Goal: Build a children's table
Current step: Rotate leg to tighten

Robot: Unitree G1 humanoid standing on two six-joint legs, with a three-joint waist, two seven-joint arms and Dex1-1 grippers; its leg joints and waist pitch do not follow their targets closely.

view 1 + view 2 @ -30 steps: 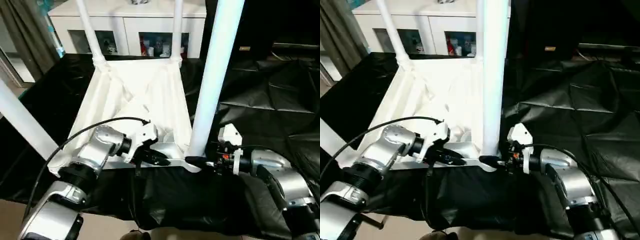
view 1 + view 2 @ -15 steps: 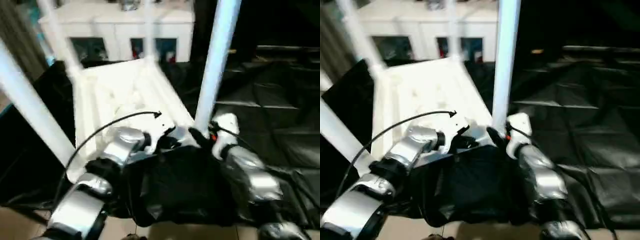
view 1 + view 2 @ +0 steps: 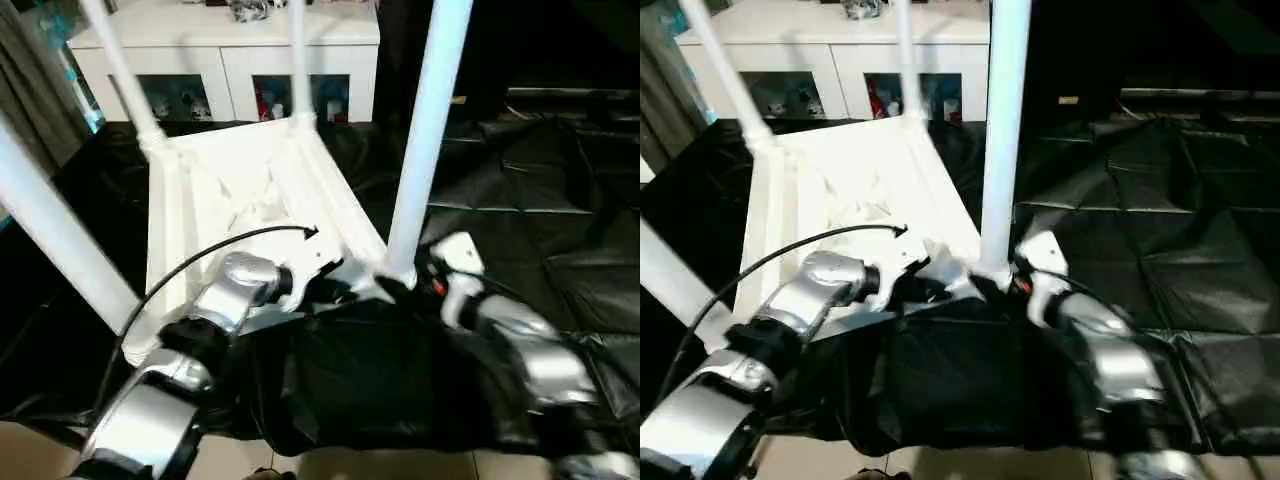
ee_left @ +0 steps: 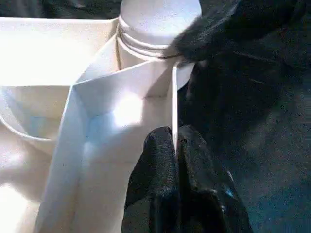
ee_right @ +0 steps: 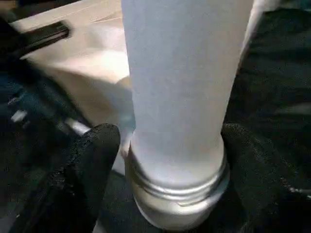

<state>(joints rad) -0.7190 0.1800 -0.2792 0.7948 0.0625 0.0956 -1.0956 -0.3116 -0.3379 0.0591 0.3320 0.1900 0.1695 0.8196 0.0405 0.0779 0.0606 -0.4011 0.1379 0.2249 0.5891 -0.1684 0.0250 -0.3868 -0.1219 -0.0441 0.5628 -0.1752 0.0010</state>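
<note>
The tabletop (image 3: 255, 195) lies upside down on a table draped in black sheeting (image 3: 560, 190), its ribbed underside facing up, and four legs stand in its corner sockets: two at the far corners (image 3: 122, 72) (image 3: 298, 58), one at the near left (image 3: 55, 235), and one at the near right (image 3: 425, 130). All four are cut off by the top or side edge of the head views, so their upper ends cannot be seen. The left tool (image 4: 174, 160) is closed narrow on the thin near rim of the tabletop, a detail the left wrist view gives plainly while in the head views the tool (image 3: 335, 292) is a dark shape against the rim. The right tool (image 5: 167, 160) sits at the base of the near right leg, one black finger (image 5: 90, 155) on each side of the tube just above its ringed collar; they seem to stand slightly off the tube rather than pressing it, though the close view makes that hard to settle. Behind the table stands a white cabinet (image 3: 230, 45) with glass fronts; its contents are too small to make out.
</note>
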